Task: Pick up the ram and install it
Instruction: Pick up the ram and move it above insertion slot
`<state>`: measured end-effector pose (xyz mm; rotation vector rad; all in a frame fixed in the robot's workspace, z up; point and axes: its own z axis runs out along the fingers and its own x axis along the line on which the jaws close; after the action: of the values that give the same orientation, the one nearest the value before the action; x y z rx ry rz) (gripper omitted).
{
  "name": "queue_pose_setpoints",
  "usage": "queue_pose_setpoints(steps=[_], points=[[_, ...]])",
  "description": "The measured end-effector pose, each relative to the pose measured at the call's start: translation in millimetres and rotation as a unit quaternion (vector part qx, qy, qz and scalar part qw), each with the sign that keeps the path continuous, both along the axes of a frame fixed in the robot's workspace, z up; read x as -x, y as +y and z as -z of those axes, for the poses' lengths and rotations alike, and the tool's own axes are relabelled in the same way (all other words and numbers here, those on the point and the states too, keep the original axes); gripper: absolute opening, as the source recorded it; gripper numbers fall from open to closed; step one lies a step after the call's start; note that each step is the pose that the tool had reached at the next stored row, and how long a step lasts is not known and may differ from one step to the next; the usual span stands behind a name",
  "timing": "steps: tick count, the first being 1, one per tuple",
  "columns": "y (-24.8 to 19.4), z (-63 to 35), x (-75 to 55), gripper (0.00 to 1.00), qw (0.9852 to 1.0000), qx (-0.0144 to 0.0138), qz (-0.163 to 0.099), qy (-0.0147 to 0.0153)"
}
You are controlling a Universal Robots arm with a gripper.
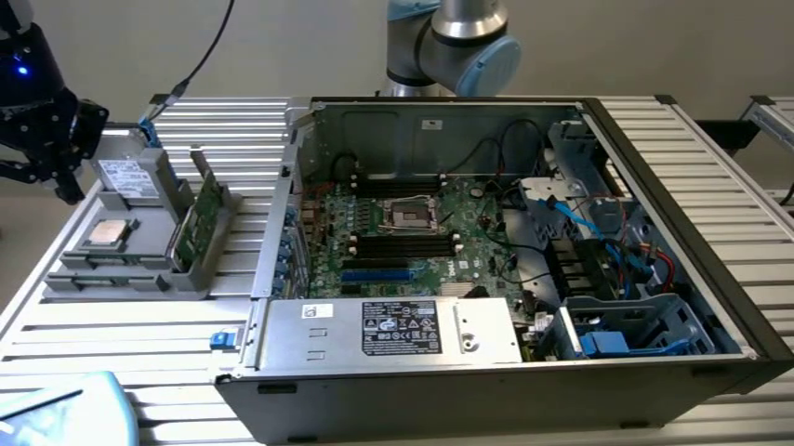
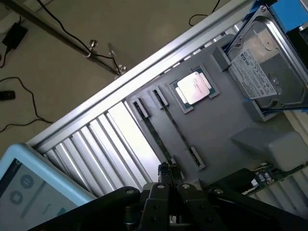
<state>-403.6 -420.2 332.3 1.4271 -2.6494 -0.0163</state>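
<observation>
**Gripper clenched above the parts tray, ram seated in its channel**

Slatted aluminium table [image 1: 125, 334] spans the exterior frame. A black computer tower case [image 1: 496, 400] lies on it, filling the centre and right, with its side panel off. Inside are a green motherboard [image 1: 434, 232] and a silver power-supply box [image 1: 390, 330] along the case's lower edge. A grey-and-blue robot arm [image 1: 453, 42] rises at top centre behind the case.

At the left of the frame, just beside the case, a grey moulded parts tray [image 1: 143, 246] sits on the slats. The black gripper [image 2: 169, 173] hangs over it from the upper left corner, apart from everything in the tray. Its two fingers are pressed together with nothing between them. A light-blue-framed tablet [image 1: 56, 409] shows in the lower left corner.

Within the tray:
- A silver hard drive [image 1: 125, 175] stands at the back.
- A tall green expansion board with a metal edge [image 1: 199, 228] stands upright along the side nearest the case.
- A square silver processor chip [image 1: 104, 233] lies flat in a middle pocket.

The ram [image 2: 155, 134], a long thin stick, appears edge-on from the wrist camera as a dark strip. It stands in a narrow clipped channel at the tray's front, near the processor. A parallel channel runs between it and the processor, and whether that one holds a stick cannot be told. In the wrist view the fingertips line up with one end of the ram's channel.
</observation>
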Motion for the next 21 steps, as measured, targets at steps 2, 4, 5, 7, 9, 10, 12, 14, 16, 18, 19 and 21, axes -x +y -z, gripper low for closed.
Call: queue_pose_setpoints(steps=[2,4,5,7,9,10,12,14,16,18,19,21], points=[[1.4,1.1,0.0,0.11,0.9999,0.0005,-0.012,-0.0001],[2.3,2.2,0.1,0.11,0.9997,0.0007,-0.026,-0.0002],[2.7,2.6,0.1,0.11,0.9995,0.0008,-0.033,-0.0002],[3.6,3.6,0.2,0.11,0.9989,0.0009,-0.047,-0.0001],[4.4,4.7,0.2,0.11,0.9982,0.0009,-0.059,-0.0002],[4.8,5.0,0.3,0.11,0.9979,0.0009,-0.065,-0.0003],[5.1,5.5,0.3,0.11,0.9971,0.0010,-0.076,-0.0004],[5.4,6.0,0.3,0.11,0.9960,0.0010,-0.090,-0.0007],[5.5,6.5,0.3,0.11,0.9946,0.0010,-0.104,-0.0009],[5.8,7.0,0.4,0.11,0.9933,0.0011,-0.116,-0.0015],[6.0,7.4,0.4,0.11,0.9927,0.0011,-0.121,-0.0020],[6.3,8.1,0.6,0.11,0.9914,0.0012,-0.131,-0.0027]])
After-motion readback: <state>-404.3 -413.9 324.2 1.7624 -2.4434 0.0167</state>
